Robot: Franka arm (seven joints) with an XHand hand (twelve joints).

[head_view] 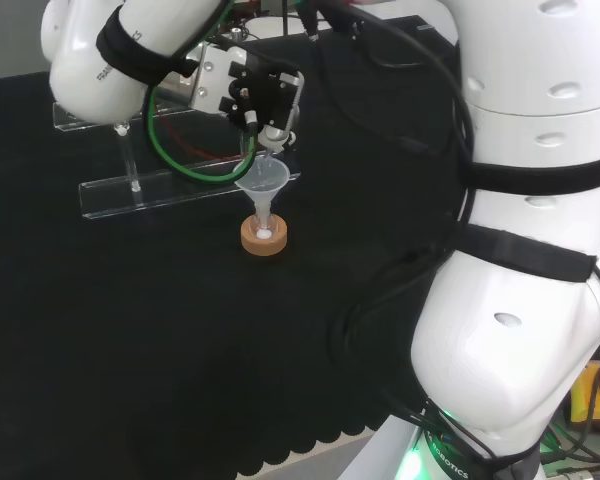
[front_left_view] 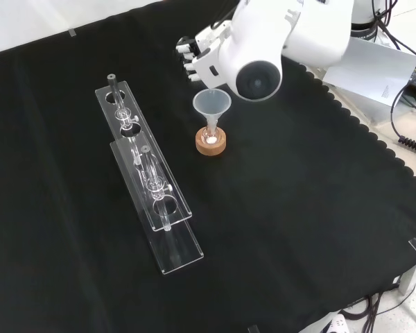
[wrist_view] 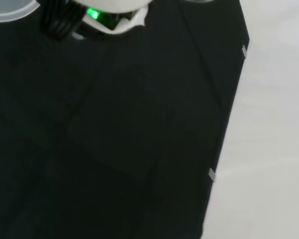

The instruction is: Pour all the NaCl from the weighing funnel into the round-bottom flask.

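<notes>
- Hanging over the middle of the black cloth (front_left_view: 277,229), the hand (head_view: 265,100) sits in the upper centre of the head view, just above a clear funnel (head_view: 262,181).
- In the front view the hand (front_left_view: 197,59) shows at upper centre, its whitish fingertips (front_left_view: 186,50) bunched and curled at the left of the arm's round grey cap (front_left_view: 258,78).
- The fingers look curled around something thin and clear that reaches down toward the funnel's rim in the head view; I cannot tell what that piece is.
- The funnel (front_left_view: 211,104) stands upright, mouth up, its stem going down into the neck of a flask on a cork ring (front_left_view: 211,143).
- A small white heap (front_left_view: 211,139) shows inside the ring, at the bottom of the flask; the flask's glass itself is hard to make out.
- The cork ring (head_view: 264,236) sits at the centre of the head view, directly beneath the hand.
- Two clear racks (front_left_view: 152,184) lie to the left in the front view, well apart from the ring, with thin glass pieces standing in them.
- The wrist view looks across bare black cloth (wrist_view: 114,139) to its edge, with a green light (wrist_view: 93,14) on the arm's base.
</notes>
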